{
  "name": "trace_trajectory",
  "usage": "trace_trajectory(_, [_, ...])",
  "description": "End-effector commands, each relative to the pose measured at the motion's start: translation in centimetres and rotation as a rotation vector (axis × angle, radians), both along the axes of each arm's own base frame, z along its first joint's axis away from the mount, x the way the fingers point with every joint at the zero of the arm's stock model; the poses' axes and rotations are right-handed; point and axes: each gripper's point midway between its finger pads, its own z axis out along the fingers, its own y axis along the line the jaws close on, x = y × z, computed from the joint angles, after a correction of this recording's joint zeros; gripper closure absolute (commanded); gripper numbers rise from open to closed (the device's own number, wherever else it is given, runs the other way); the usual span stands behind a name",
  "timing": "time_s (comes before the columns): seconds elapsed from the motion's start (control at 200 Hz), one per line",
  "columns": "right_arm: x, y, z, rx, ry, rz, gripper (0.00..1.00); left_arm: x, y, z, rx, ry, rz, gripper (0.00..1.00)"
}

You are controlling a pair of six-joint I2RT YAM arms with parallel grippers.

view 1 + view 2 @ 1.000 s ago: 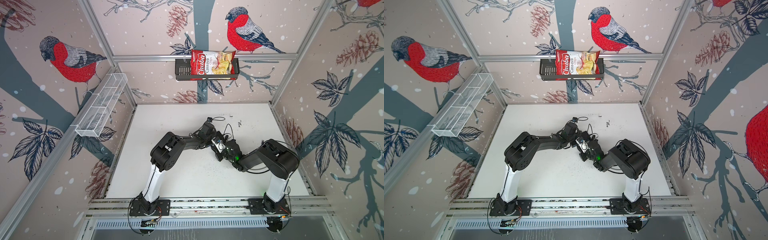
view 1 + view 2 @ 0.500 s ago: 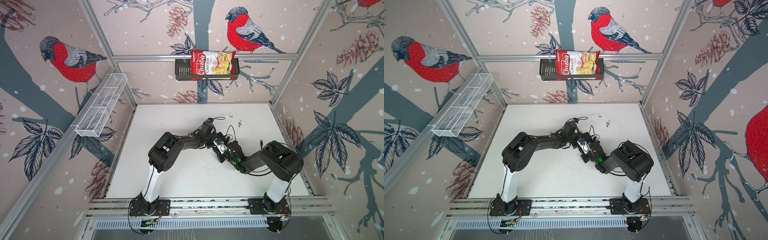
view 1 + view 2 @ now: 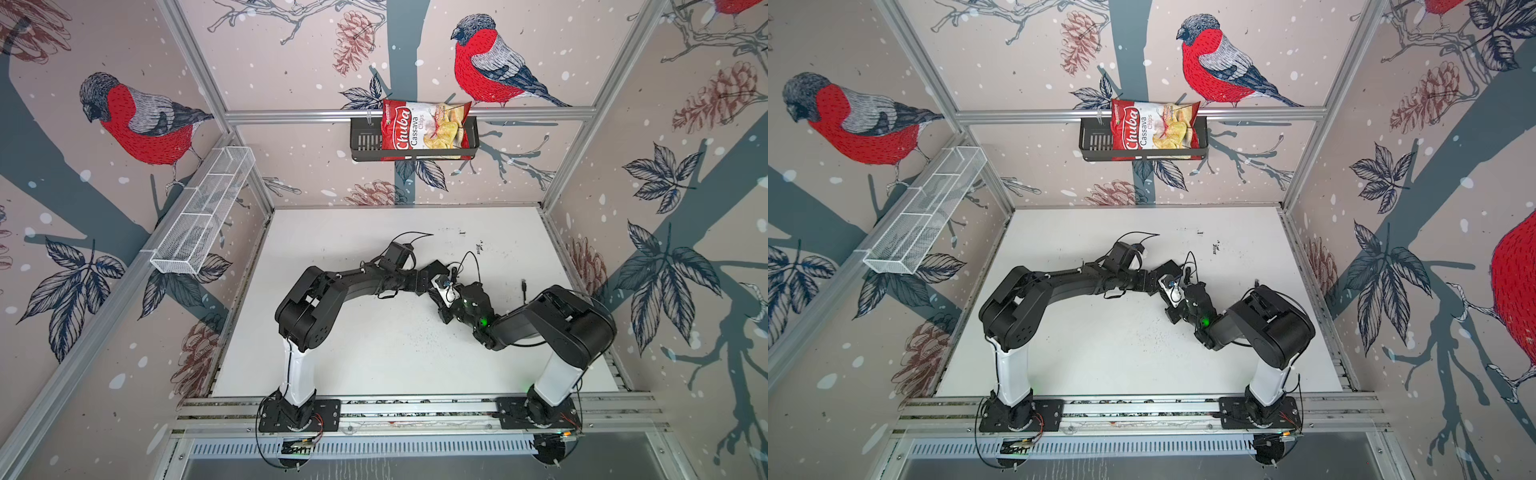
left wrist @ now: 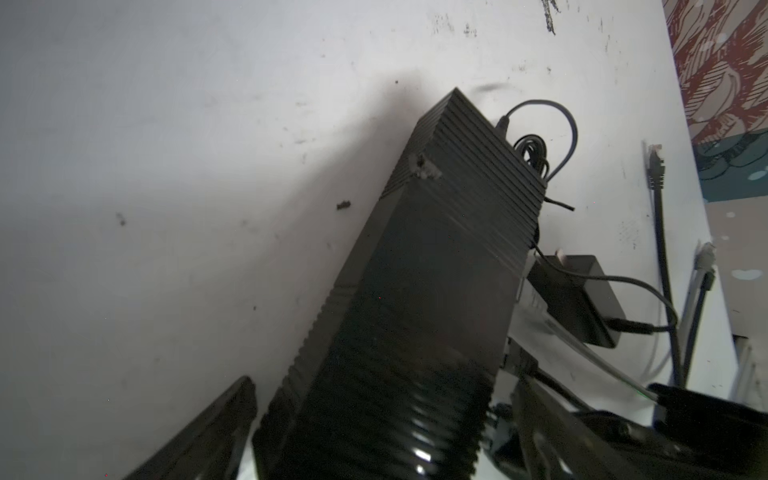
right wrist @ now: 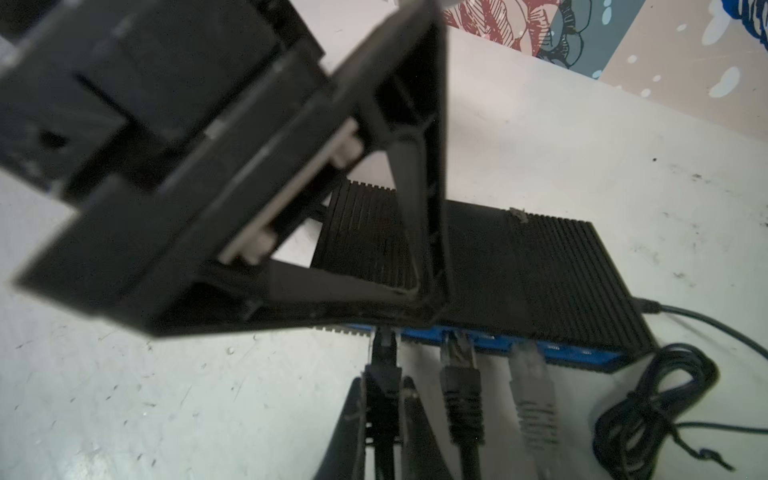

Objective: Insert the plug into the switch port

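Steering the plug straight ahead into the switch's end port, left fingers standing off.

Left wrist view: my left gripper [image 4: 382,382] is spread wide, one finger [image 4: 216,419] off each long side of the switch [image 4: 436,249], whose long axis runs straight out ahead between them. Right wrist view: my right gripper [image 5: 383,386] pinches the black plug [image 5: 384,353]. The plug's length lines up with my fingers, and its tip is at the end port of the blue face [image 5: 573,353], which lies crosswise just ahead. I cannot tell whether it is seated. A second black plug [image 5: 459,386] and a grey plug [image 5: 532,386] sit alongside. Both top views: both arms crowd over the switch, and the right one is better placed to push, I judge.
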Motion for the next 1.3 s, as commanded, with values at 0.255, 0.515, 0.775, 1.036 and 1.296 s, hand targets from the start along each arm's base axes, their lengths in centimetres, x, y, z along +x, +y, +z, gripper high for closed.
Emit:
trace_trajectory(0.255, [0.6, 0.3, 2.6, 0.093, -0.074, -0.013, 1.00, -0.5, -0.1, 3.5, -0.174, 0.077, 0.064, 0.03])
trace_trajectory(0.515, [0.7, 0.6, 3.3, 0.138, -0.082, -0.015, 0.99, -0.5, -0.3, 3.3, -0.243, 0.113, 0.125, 0.04])
trace_trajectory(0.775, [0.5, 0.9, 3.5, 0.149, -0.080, 0.002, 0.99, -0.1, -0.8, 4.0, -0.346, 0.090, 0.149, 0.25])
trace_trajectory(1.036, [0.2, 1.0, 3.7, 0.157, -0.084, 0.014, 0.99, 1.0, -1.8, 5.9, -0.462, 0.050, 0.147, 0.41])
trace_trajectory(1.296, [0.8, 0.8, 3.8, 0.163, -0.087, -0.027, 0.99, 0.5, -1.7, 5.6, -0.491, 0.061, 0.151, 0.71])
